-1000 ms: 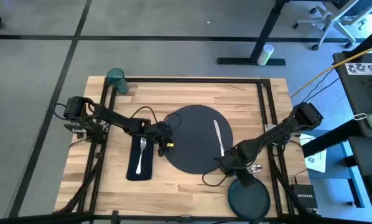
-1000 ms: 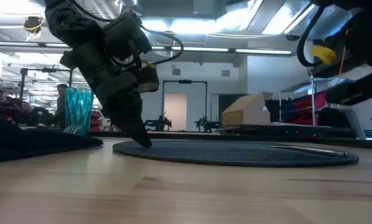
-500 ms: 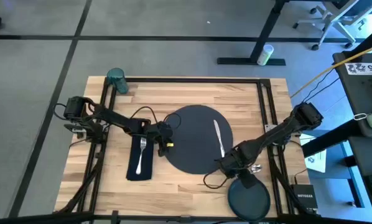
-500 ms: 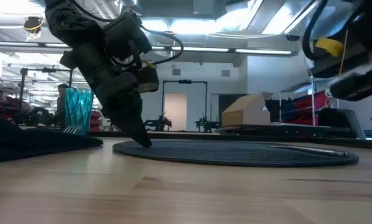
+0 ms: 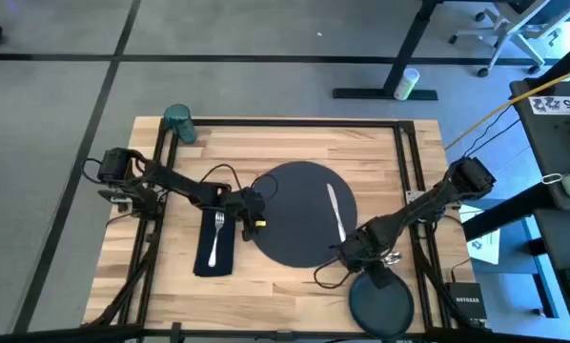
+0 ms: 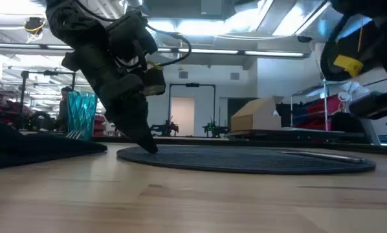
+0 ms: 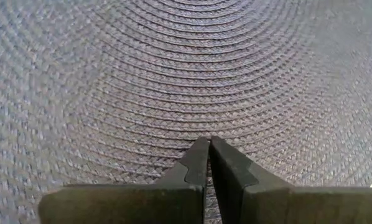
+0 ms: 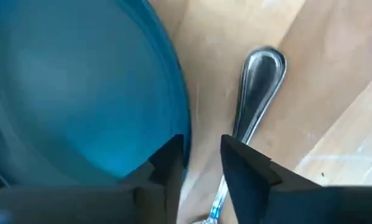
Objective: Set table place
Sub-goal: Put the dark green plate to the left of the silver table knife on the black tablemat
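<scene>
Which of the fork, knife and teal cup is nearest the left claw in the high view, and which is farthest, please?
From the left claw:
1. Fork, just beside it on the napkin.
2. Knife, across the charger.
3. Teal cup, at the far left corner.

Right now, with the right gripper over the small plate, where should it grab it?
Take the plate by its rim nearest the spoon, coming down from above. The right gripper already straddles that raised edge, and the open fingers fit it.

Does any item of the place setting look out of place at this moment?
Yes. The knife lies on top of the round charger instead of beside it, and the small plate sits at the near right table edge, off the charger.
</scene>
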Controlling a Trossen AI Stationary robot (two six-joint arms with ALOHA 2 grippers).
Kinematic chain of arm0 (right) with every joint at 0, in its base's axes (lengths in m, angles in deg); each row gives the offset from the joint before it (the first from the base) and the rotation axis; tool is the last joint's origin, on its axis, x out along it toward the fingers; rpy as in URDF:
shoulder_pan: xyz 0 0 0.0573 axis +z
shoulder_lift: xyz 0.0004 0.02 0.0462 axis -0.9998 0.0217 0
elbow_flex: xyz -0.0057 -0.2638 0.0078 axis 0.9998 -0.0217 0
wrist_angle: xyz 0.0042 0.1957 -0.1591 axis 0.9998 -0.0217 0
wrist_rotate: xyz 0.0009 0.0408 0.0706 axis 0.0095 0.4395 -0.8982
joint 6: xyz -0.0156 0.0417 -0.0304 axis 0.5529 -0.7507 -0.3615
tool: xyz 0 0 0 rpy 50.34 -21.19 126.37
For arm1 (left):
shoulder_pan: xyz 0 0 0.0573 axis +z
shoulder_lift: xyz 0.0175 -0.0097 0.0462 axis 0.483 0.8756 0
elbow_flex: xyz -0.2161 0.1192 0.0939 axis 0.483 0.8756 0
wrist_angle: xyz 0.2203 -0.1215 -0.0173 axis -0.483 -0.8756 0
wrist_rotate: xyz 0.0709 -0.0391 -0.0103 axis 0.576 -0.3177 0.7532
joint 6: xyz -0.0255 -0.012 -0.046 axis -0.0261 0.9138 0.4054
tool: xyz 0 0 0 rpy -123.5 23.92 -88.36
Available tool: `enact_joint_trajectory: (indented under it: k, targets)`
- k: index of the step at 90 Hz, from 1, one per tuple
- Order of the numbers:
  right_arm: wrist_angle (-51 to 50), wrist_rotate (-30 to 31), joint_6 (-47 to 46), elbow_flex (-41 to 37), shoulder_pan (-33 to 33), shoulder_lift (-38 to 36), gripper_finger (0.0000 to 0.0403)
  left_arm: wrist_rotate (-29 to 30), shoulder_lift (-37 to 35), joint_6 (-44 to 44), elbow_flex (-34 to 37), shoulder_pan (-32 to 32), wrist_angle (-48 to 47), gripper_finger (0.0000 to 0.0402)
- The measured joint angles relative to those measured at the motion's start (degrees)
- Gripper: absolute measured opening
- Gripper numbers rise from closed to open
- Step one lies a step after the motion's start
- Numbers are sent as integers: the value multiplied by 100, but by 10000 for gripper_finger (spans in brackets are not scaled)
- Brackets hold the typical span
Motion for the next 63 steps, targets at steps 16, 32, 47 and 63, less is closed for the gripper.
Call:
enact_joint_trajectory:
  k: [16,32,47,63]
  targets:
    - [-99,42,141,3,-2,0,9,2,0,-23,-228,-144,-77,1]
    - [-600,35,235,188,-2,-13,3,20,0,178,-343,-347,-73,1]
    - [-890,-64,442,582,-16,-106,2,22,0,95,-460,-486,-61,1]
    - [-1172,-100,520,1107,-199,-109,1,22,-107,78,-479,-584,-116,1]
